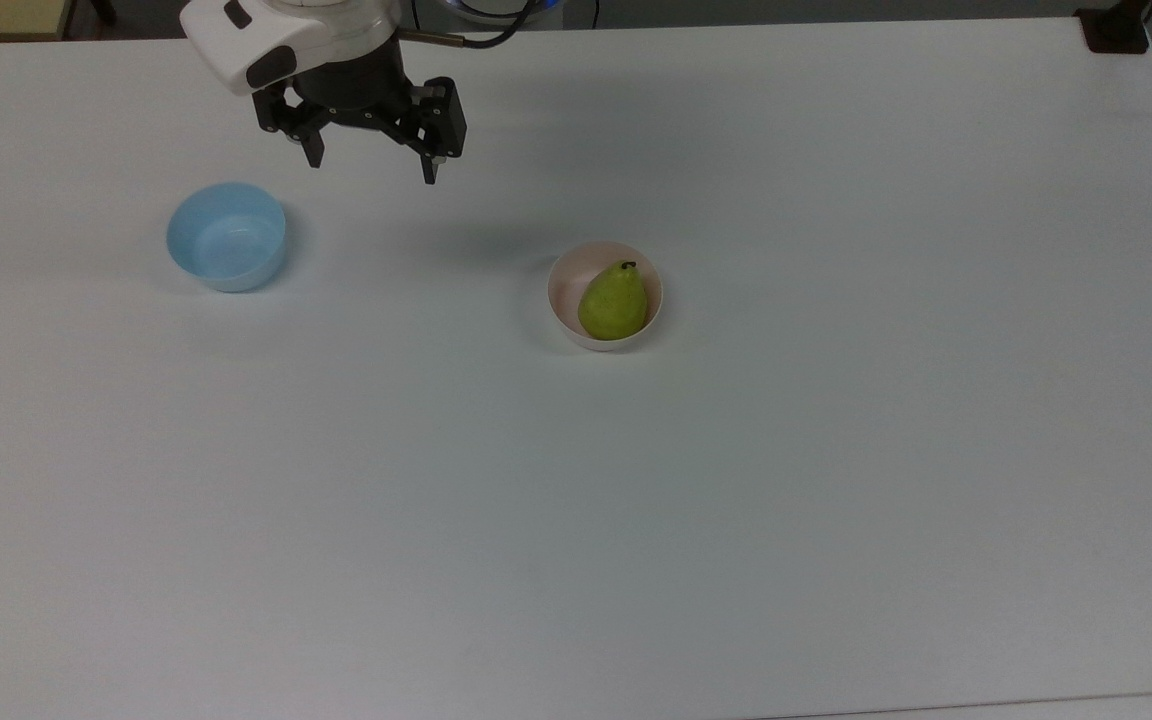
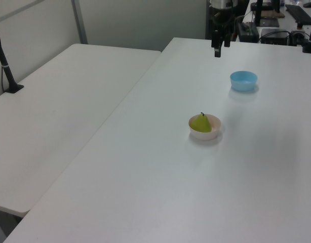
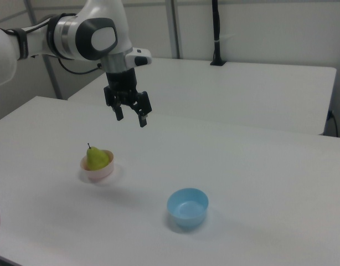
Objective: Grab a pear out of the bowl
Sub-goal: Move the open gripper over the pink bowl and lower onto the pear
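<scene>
In the top view, moving from left to right, the first item is the light blue bowl point(image 1: 226, 236), empty, standing on the white table point(image 1: 636, 520). Above and slightly to the right of it hangs the gripper point(image 1: 373, 172), carried by the white arm point(image 1: 266, 40); its two black fingers are spread apart with nothing between them, and it is raised clear of the table surface. Further to the right, near the table's middle, stands the pink bowl point(image 1: 566, 290), and the pear point(image 1: 614, 300) rests inside it, leaning toward the top view's right wall, stem end pointing up toward the camera. The pear fills most of the bowl and rises above the rim. The right view confirms the height gap: the gripper point(image 3: 131, 117) hangs well above and to the right view's right of the pear point(image 3: 96, 158), stem uppermost. Judged from this arrangement, the task is at the approach step; no contact has been made and the pear is not yet lifted. The next move calls for travel toward the top view's right until the fingers are centred over the pear, then a descent with the fingers kept wide enough to pass either side of the fruit without striking the bowl rim, closing on the widest part of the body.
</scene>
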